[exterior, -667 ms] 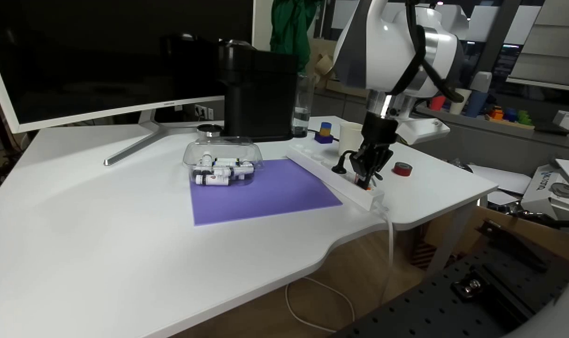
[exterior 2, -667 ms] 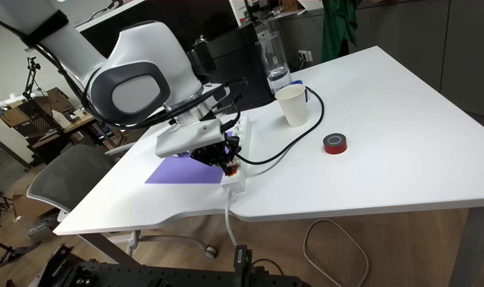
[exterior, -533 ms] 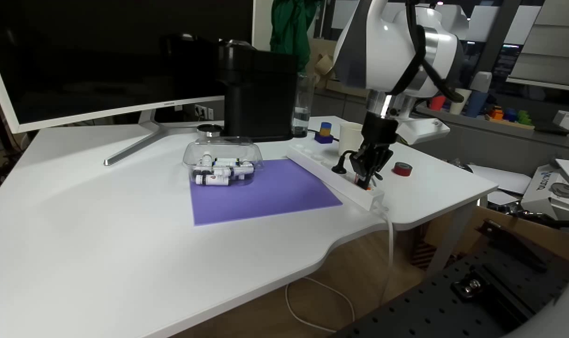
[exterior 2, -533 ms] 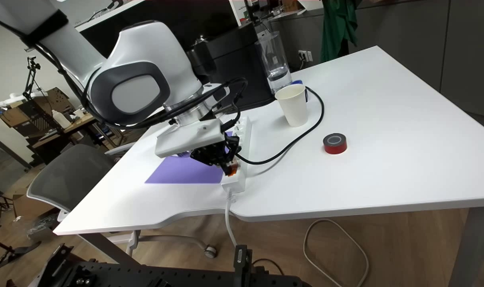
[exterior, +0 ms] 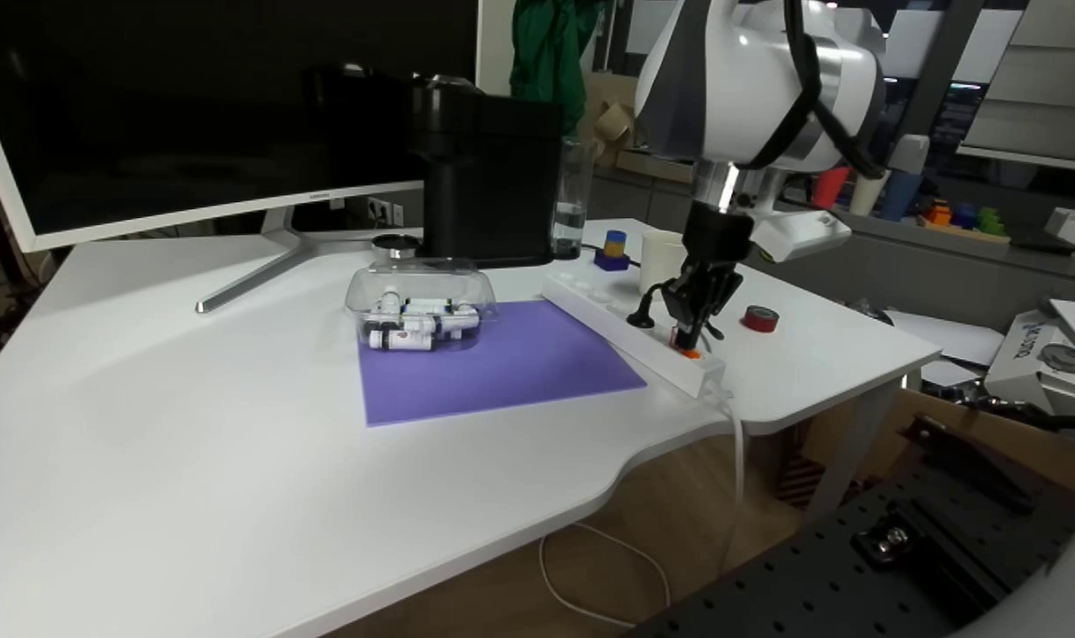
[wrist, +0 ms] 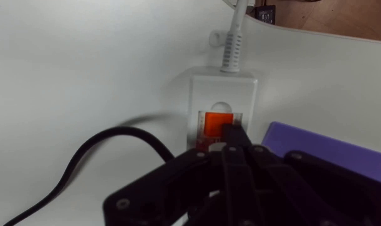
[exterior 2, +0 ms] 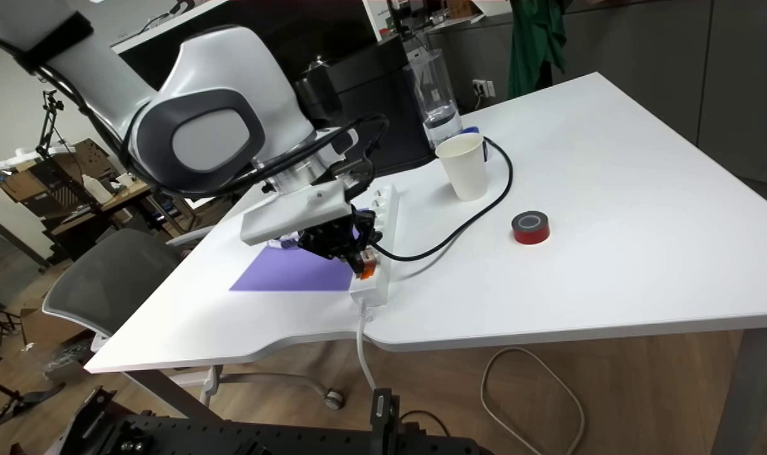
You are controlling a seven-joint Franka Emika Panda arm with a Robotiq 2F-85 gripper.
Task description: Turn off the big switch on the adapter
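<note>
The adapter, a long white power strip (exterior: 612, 323), lies on the table in both exterior views, and its corded end (wrist: 223, 91) fills the middle of the wrist view. Set in its top face is the big switch (wrist: 213, 121), orange and square, under a clear cover piece. My gripper (wrist: 232, 128) is shut with nothing held, its tips over the lower right corner of the switch and hiding that part. In an exterior view the gripper (exterior 2: 358, 266) points down at the orange switch (exterior 2: 367, 273). Whether the tips touch it, I cannot tell.
A black cable (exterior 2: 465, 224) loops from the adapter past a white cup (exterior 2: 464, 165). A red and black tape roll (exterior 2: 530, 227) sits nearby. The purple mat (exterior: 502, 363) borders the adapter, with a clear box of small bottles (exterior: 422, 306) on it. The table edge is close.
The arm has shifted slightly and the gripper tips have risen a little from where they were on the switch. More of the orange shows now. The adapter has stayed in place.
</note>
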